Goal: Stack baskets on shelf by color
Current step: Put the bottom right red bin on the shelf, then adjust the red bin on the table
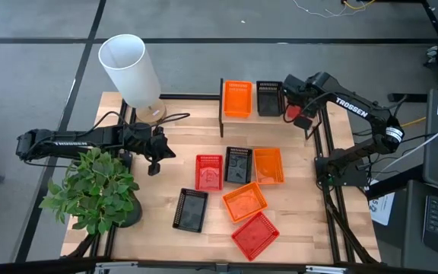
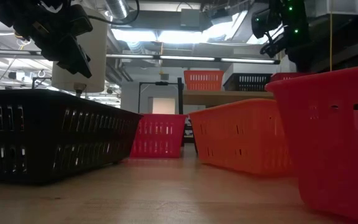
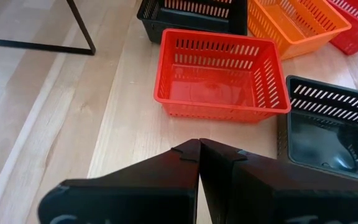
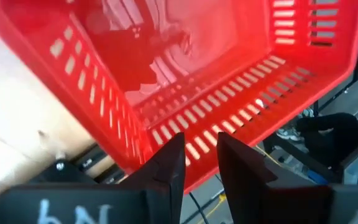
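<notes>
Nearest the low camera, a red basket (image 2: pixel 337 134) fills the 3 o'clock side, a black basket (image 2: pixel 48 134) the 9 o'clock side, with an orange basket (image 2: pixel 244 134) and another red one (image 2: pixel 159 135) between them farther back. Seen from above, the shelf (image 1: pixel 226 122) sits toward 12 o'clock on the table (image 1: pixel 166 144), carrying an orange basket (image 1: pixel 237 98) and a black basket (image 1: pixel 269 97) side by side. At the shelf's 3 o'clock end, the right gripper (image 4: pixel 201 158) is at the rim of a red basket (image 4: pixel 185 68), its fingers parted. Six baskets lie loose around the table's middle and toward 6 o'clock. The left gripper (image 3: pixel 199 152) hangs at 9 o'clock, fingers pressed together and holding nothing, just short of a red basket (image 3: pixel 222 74). A white lamp (image 1: pixel 131 72) and a potted plant (image 1: pixel 93 190) stand on the table's 9 o'clock side.
</notes>
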`<state>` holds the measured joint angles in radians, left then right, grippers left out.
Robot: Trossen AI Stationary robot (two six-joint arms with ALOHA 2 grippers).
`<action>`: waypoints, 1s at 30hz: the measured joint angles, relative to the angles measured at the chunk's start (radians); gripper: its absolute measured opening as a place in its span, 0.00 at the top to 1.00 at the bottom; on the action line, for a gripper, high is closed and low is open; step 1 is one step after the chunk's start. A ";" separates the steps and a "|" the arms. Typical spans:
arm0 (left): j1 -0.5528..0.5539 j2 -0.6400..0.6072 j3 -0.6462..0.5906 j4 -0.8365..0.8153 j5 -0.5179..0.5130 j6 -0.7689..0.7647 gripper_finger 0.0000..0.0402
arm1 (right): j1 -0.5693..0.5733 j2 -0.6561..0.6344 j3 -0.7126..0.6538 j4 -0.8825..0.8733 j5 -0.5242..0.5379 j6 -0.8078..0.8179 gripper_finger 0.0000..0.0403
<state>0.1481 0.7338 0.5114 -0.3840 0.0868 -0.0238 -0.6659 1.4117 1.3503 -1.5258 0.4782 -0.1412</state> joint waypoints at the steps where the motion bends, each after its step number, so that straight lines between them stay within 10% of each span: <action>1: 0.000 0.000 0.000 0.000 0.000 0.000 1.00 | 0.000 0.000 0.009 0.007 0.000 -0.001 0.77; 7: 0.000 0.000 0.000 0.000 0.000 0.000 1.00 | 0.002 -0.001 0.108 0.001 -0.025 0.083 0.77; 17: 0.000 0.000 0.000 0.000 0.000 0.000 1.00 | 0.120 -0.185 0.152 -0.031 -0.503 0.213 0.77; 30: 0.000 0.000 0.000 0.000 0.000 -0.001 1.00 | 0.555 -0.427 -0.326 0.319 -0.523 0.582 0.77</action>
<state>0.1482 0.7337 0.5114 -0.3838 0.0864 -0.0246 -0.1111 0.9849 1.0247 -1.2071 -0.0446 0.4412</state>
